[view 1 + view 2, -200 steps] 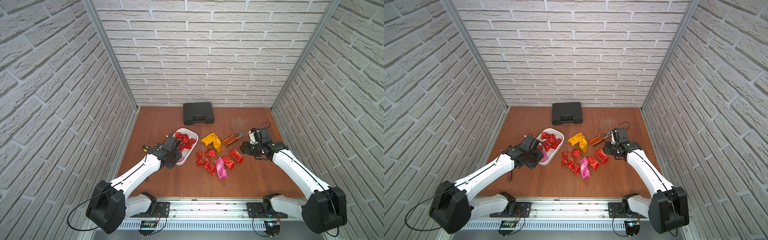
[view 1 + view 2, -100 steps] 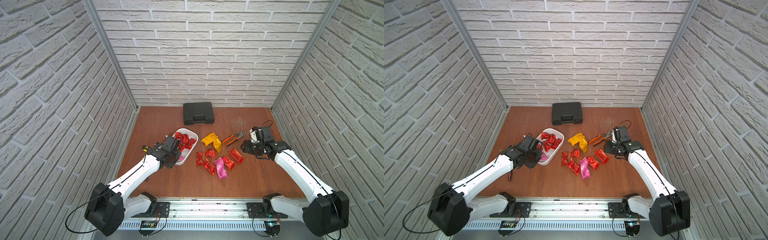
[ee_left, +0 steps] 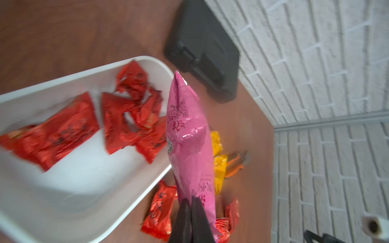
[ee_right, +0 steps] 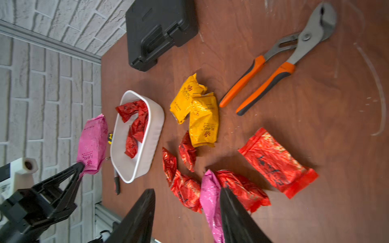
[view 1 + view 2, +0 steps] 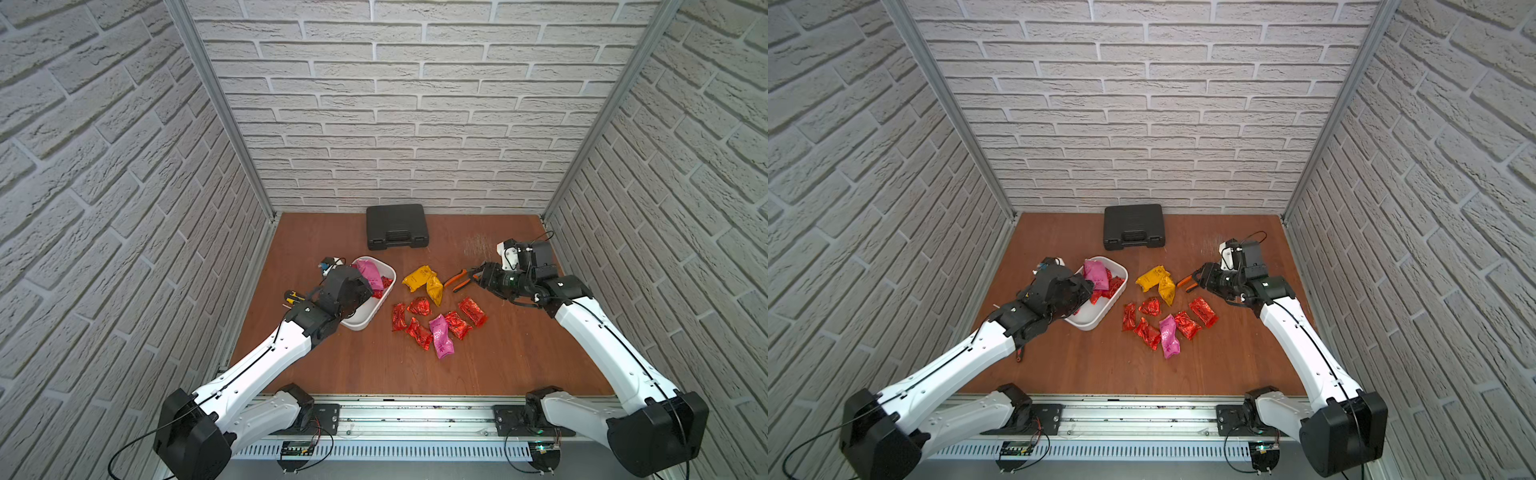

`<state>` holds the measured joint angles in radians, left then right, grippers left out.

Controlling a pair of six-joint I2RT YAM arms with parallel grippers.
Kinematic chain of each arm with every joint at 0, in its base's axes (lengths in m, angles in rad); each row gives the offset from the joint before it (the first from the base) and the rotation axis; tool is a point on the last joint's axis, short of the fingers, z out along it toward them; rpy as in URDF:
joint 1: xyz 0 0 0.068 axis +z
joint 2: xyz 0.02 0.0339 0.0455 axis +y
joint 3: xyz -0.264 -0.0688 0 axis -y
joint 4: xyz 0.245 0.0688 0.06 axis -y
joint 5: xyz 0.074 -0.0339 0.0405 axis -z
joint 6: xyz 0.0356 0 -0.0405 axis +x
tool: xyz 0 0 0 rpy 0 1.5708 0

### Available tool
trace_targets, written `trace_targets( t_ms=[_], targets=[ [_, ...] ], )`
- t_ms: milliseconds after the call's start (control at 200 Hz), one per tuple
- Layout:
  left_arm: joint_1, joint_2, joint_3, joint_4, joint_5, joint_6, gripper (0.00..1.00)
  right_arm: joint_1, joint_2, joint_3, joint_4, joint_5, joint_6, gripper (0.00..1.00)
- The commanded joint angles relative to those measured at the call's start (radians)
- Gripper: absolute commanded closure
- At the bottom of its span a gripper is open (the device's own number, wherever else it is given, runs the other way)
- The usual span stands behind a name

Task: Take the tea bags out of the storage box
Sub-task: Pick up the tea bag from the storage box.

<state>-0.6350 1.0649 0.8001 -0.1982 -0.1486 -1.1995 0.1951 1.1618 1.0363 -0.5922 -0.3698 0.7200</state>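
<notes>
Pinching a magenta-pink foil tea bag (image 3: 189,136), seemingly endwise, left gripper (image 3: 190,201) should clear the white plastic storage box (image 3: 88,181) rightward; right gripper (image 4: 187,190) spread.

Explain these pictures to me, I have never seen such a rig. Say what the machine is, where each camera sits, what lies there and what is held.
This is a robot with two white arms, each ending in a claw, working on a table. Both top views look down from one camera head above; each wrist view comes from a camera on an arm, behind its claw. The left claw is shut on a pink tea bag, held in the air by the white storage box, where red tea bags lie. The right claw is open and empty. On the table lie more red tea bags, two yellow ones, another pink one, orange-handled pliers and a black hard case.
</notes>
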Motion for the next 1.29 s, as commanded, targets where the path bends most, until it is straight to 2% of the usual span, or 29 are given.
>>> trace_targets(
  t_ms=[0,70,175,285,505,730,850,1000,1105,1140,1215,1250,1290],
  targets=[
    [-0.019,0.053,0.002,0.368,0.096,0.178,1.00,0.048,-0.019,-0.014,0.123,-0.080,0.129,0.44],
    [-0.020,0.109,0.016,0.468,0.189,0.218,1.00,0.067,-0.018,-0.022,0.170,-0.113,0.166,0.43],
    [-0.023,0.190,0.050,0.567,0.325,0.253,1.00,0.076,0.002,-0.024,0.245,-0.185,0.215,0.36],
    [-0.033,0.252,0.076,0.640,0.416,0.275,1.00,0.076,0.018,-0.024,0.315,-0.222,0.259,0.32],
    [-0.055,0.306,0.072,0.779,0.482,0.257,1.00,0.076,0.073,0.014,0.383,-0.219,0.279,0.29],
    [-0.078,0.326,0.069,0.813,0.508,0.238,1.00,0.076,0.146,0.087,0.471,-0.265,0.268,0.34],
    [-0.081,0.332,0.047,0.851,0.499,0.212,1.00,0.075,0.169,0.114,0.478,-0.265,0.259,0.44],
    [-0.084,0.343,0.029,0.873,0.485,0.182,1.00,0.075,0.185,0.118,0.486,-0.266,0.259,0.71],
    [-0.084,0.339,0.022,0.863,0.467,0.171,1.00,0.075,0.181,0.117,0.469,-0.262,0.245,0.83],
    [-0.085,0.334,0.020,0.844,0.452,0.169,0.85,0.076,0.177,0.115,0.462,-0.261,0.240,0.85],
    [-0.083,0.318,0.012,0.794,0.413,0.169,0.44,0.077,0.162,0.109,0.438,-0.257,0.222,0.89],
    [-0.083,0.306,0.009,0.755,0.385,0.168,0.32,0.078,0.153,0.105,0.417,-0.247,0.208,0.89],
    [-0.083,0.288,0.000,0.712,0.346,0.171,0.26,0.081,0.140,0.099,0.386,-0.238,0.186,0.90]
  ],
)
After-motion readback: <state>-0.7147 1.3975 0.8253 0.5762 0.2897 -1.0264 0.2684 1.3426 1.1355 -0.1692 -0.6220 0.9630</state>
